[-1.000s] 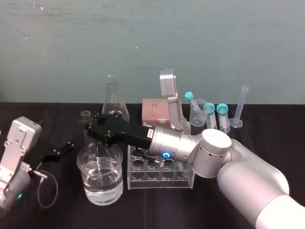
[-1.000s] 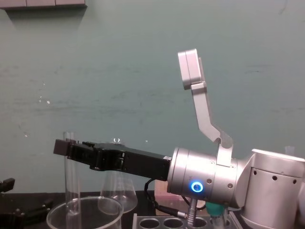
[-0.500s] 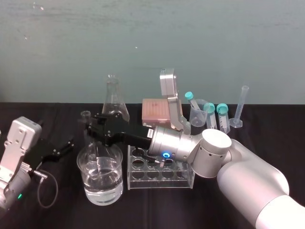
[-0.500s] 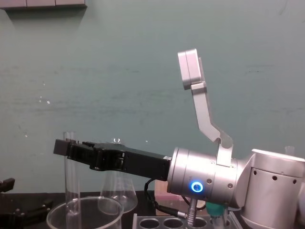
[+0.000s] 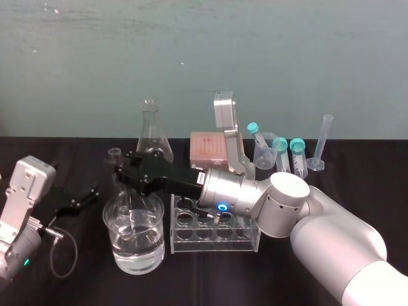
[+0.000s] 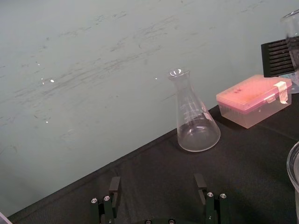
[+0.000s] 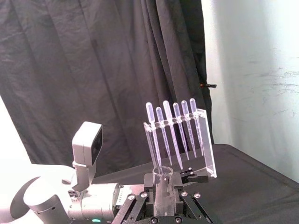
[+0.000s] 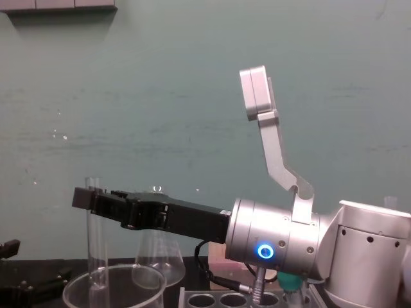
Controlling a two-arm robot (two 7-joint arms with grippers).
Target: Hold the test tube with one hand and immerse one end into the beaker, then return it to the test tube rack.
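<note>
The right gripper (image 8: 88,198) clamps the test tube (image 8: 97,247) upright, lower end inside the beaker (image 5: 137,252); the left gripper (image 5: 89,196) rests left of it, fingers apart.

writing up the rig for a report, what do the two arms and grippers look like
Right arm: thick silver cylinders, a blue glowing ring, an angled silver camera bracket, and a long black right gripper. Left arm: boxy silver camera housing, small green light, thin grey cable loop, and a black two-fingered left gripper.

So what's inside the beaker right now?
The beaker holds clear liquid and the test tube, held upright by the right gripper. The tube's bottom end is lost behind glass and glare, so its depth is unclear. Left gripper sits parked, open.
</note>
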